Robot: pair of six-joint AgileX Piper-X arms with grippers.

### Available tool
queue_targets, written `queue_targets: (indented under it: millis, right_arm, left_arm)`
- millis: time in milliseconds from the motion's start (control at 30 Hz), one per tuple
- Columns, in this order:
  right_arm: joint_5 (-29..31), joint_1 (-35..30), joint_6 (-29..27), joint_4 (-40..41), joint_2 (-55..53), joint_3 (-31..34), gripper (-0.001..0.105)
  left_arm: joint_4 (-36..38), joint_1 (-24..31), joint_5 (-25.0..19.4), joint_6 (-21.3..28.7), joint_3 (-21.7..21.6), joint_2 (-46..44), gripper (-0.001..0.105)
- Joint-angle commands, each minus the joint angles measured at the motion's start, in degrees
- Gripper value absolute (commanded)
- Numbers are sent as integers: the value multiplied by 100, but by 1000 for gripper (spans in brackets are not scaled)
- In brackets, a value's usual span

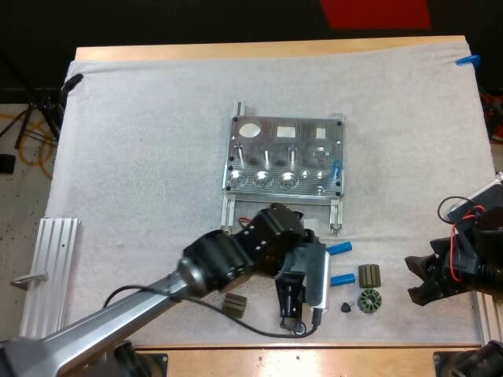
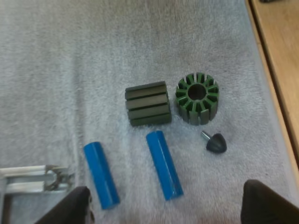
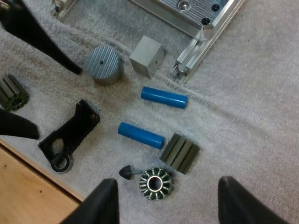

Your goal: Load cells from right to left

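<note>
Step in hand, my read: approach to pick a cell. Your left end effector (image 2: pixel 170 206) hangs over the loose parts just off the fixture's (image 1: pixel 283 157) near-right corner. Its fingers are wide apart with nothing between them. Your right end effector (image 1: pixel 414 280) sits well right of the fixture, also spread open and empty.

Cells: one blue cylinder (image 2: pixel 101 175) lies just beside the fixture's rail end. A second blue cylinder (image 2: pixel 164 164) lies next to it, farther from the fixture. Both are flat on the mat (image 1: pixel 141 157), not touching. A small blue piece (image 1: pixel 336 167) shows at the fixture's right side; can't tell if it's a seated cell.

Next move, my call: drop down, centre on one cylinder, close across its width. It'll likely roll if nudged. Then take it to the rightmost free slot.

Counts:
- Loose blue cylinders: 2.
- Ribbed dark parts: 2, a ribbed dark block (image 2: pixel 147 103) past the cylinders and another ribbed part (image 1: pixel 233 304) below the fixture's near-left corner.
- Slotted green ring (image 2: pixel 197 98): 1.
- Black cone (image 2: pixel 216 143): 1.
- Grey ribbed disc (image 3: pixel 104 64): 1.
- Grey cube (image 3: pixel 146 56): 1.
- Black bracket (image 3: pixel 69 135): 1.
- Aluminium rail (image 1: pixel 49 271), far left of the fixture: 1.
</note>
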Motion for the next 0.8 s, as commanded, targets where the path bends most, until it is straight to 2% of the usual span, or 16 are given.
queue_targets:
  millis: [0,267,600,700,767]
  right_arm:
    - [-55,3,-98,-34,-32,0,47]
    - [-47,3,-150,-34,-32,0,47]
    - [-47,3,-150,-34,-32,0,47]
    - [-47,3,-150,-63,-32,0,47]
    - [-47,3,-150,-104,-32,0,47]
  left_arm:
    - [-161,-32,11,14,-27,114,65]
    - [-360,-41,-8,14,-27,949,65]
    - [-403,-245,56,41,-27,1351,65]
    - [-520,-397,-213,57,-15,1489,65]
    - [-620,-466,-596,57,-15,1625,65]
